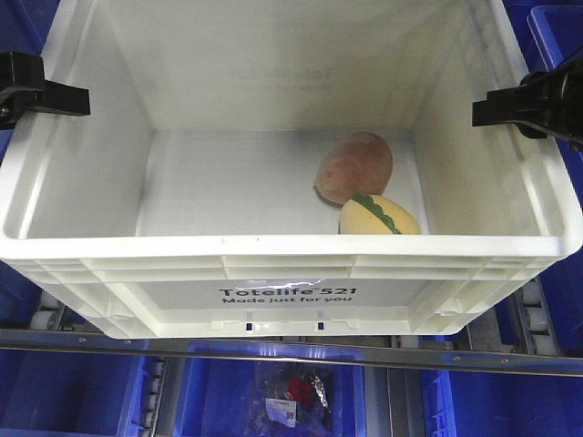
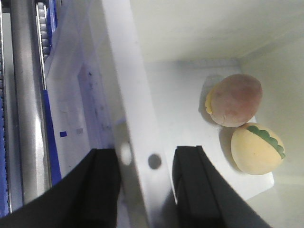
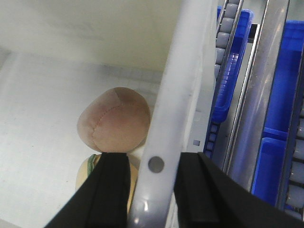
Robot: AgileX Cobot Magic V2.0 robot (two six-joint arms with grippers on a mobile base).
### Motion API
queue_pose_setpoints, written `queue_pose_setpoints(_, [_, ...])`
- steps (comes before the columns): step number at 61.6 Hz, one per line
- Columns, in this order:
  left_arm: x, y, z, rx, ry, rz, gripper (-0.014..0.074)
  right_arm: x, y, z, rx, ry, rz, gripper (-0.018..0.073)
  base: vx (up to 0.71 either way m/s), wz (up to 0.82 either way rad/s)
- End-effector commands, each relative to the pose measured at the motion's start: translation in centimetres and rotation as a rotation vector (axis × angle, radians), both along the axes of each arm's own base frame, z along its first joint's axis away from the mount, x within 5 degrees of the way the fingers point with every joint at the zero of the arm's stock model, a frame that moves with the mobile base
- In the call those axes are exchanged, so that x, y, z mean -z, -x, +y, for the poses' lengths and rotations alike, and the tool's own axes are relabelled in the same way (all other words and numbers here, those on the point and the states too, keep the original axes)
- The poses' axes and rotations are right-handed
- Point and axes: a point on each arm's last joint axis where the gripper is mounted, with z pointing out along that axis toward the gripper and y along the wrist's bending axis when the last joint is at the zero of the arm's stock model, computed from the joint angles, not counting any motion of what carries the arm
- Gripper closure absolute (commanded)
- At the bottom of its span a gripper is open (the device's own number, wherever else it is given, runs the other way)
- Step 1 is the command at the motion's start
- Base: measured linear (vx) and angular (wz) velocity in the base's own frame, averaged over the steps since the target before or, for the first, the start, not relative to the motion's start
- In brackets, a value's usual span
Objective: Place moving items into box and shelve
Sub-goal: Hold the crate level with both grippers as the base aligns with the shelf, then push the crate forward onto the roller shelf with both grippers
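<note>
Box (image 1: 291, 273) fills the frame, both plush toys inside at lower right, touching; pinkish one (image 1: 355, 167) above the yellow one (image 1: 378, 217); left gripper (image 2: 140, 190) and right gripper (image 3: 152, 190) each clamp a side rim.

The front view looks steeply down into the white box (image 1: 291, 246) from close by. Each wrist view sits hard against one side wall, peering along its claw down the rim. All three share the box floor and both plush toys (image 1: 364, 187).
</note>
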Motion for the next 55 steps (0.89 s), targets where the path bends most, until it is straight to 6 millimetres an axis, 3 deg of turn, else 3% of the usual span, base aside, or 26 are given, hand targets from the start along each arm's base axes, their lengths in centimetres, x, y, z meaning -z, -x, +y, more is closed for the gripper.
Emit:
queue_pose_setpoints(1, [-3.3,0.7,-0.9,-0.003,0.180,-0.129,0.0594,-3.3,0.7,0.8,-0.017,-0.147,-0.160,0.0565,0.00,0.00])
queue_pose_setpoints(40, [-3.2,0.4,-0.5,-0.027,0.140,-0.153,0.0594,-3.3,0.6,0.7,-0.014,-0.129,-0.165,0.0565,0.00,0.00])
queue_pose_setpoints(55, [-2.0,-1.1,-0.7,-0.030,0.137,-0.103,0.0594,-2.9,0.0,0.7,-0.009,-0.115,-0.156,0.0565,0.00,0.00])
